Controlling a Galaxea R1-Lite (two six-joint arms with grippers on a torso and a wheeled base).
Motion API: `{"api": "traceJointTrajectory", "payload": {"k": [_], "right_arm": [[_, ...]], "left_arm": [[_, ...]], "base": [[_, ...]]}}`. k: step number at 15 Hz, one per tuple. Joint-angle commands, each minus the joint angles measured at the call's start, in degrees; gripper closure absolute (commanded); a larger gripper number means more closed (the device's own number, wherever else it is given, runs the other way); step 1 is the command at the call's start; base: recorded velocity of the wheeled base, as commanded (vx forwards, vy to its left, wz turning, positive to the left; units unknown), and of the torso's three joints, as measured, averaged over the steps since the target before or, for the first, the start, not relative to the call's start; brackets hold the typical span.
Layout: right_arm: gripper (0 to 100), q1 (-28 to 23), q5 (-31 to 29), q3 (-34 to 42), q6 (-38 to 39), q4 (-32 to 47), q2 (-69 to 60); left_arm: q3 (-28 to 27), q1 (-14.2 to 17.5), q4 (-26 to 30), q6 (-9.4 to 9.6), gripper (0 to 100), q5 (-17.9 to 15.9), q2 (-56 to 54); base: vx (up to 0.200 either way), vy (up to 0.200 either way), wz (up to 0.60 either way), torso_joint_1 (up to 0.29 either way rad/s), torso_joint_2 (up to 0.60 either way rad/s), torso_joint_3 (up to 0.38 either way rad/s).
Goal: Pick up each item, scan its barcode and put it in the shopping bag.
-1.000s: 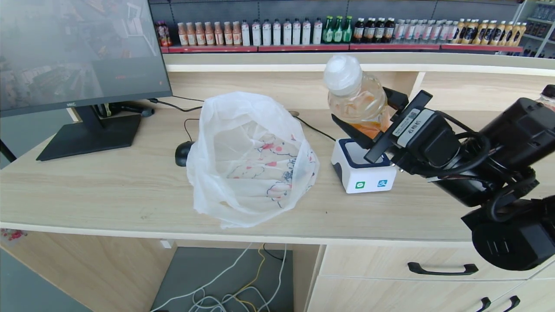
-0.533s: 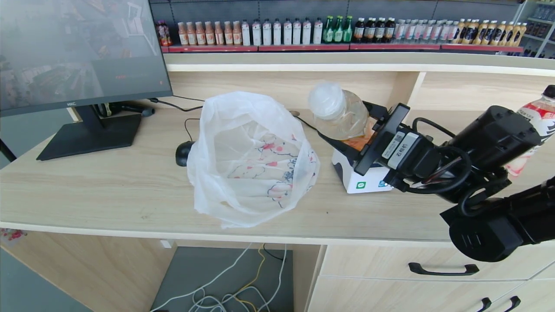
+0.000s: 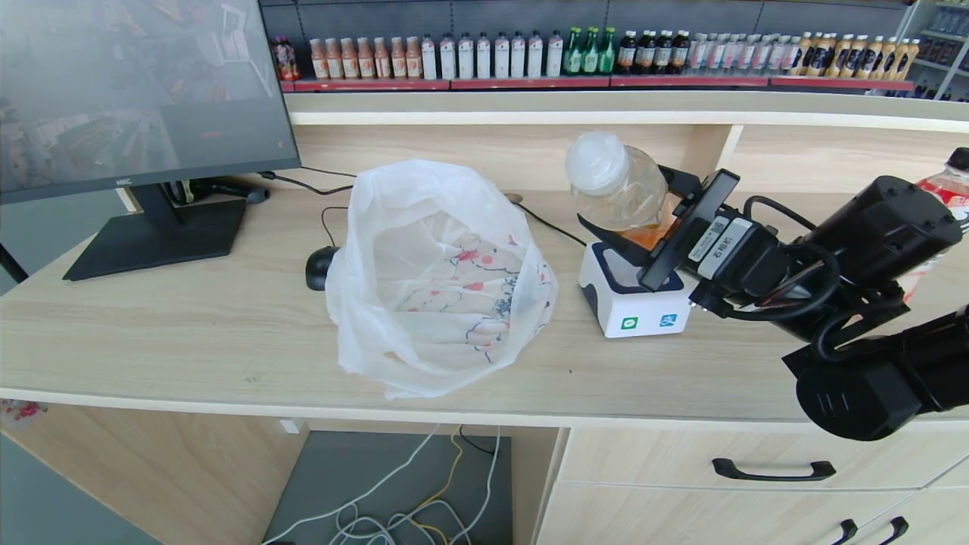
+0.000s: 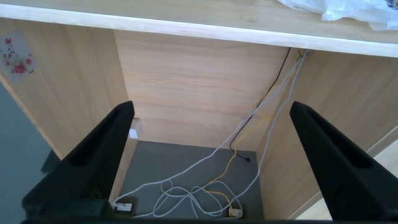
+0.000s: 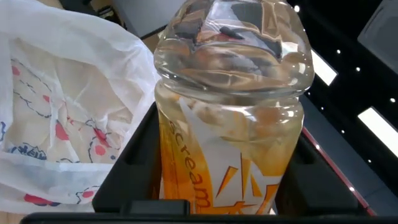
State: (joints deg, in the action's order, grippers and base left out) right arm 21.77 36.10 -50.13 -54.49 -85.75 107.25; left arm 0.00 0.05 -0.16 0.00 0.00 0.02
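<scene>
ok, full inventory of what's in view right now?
held bottle: 1, clear with orange label and pale cap, in the right pincer above the scanner
scanner: 1, white with dark top, on the counter right of the bag
shopping bag: 1, translucent white with a red and blue print, mid counter
spare bottle: 1, pink-white label, dark cap, far right, partly hidden
monitor: 1, black, rear left
mouse: 1, black, left of the bag
shelf bottles: many, mixed colours, back shelf
cables: several, white and yellow, under the counter
counter: 1, light wood
right pincer: shut on the held bottle
left pincer: open, below the counter edge
</scene>
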Motion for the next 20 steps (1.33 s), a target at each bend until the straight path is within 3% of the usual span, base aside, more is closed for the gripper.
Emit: {"api": "traceJointTrajectory", "payload": {"k": [1,20], "right_arm": [[100,0.0,0.1,0.1,-0.1,0.0,-0.3],[100,0.0,1.1,3.1,-1.8,0.1,0.2]], "left_arm": [[0.0,0.0,0.0,0.00,0,0.0,0.0],[0.0,0.0,0.0,0.00,0,0.0,0.0]], "base": [[0.000,0.000,0.00,0.000,0.00,0.000],[0.000,0.000,0.00,0.000,0.00,0.000]]}}
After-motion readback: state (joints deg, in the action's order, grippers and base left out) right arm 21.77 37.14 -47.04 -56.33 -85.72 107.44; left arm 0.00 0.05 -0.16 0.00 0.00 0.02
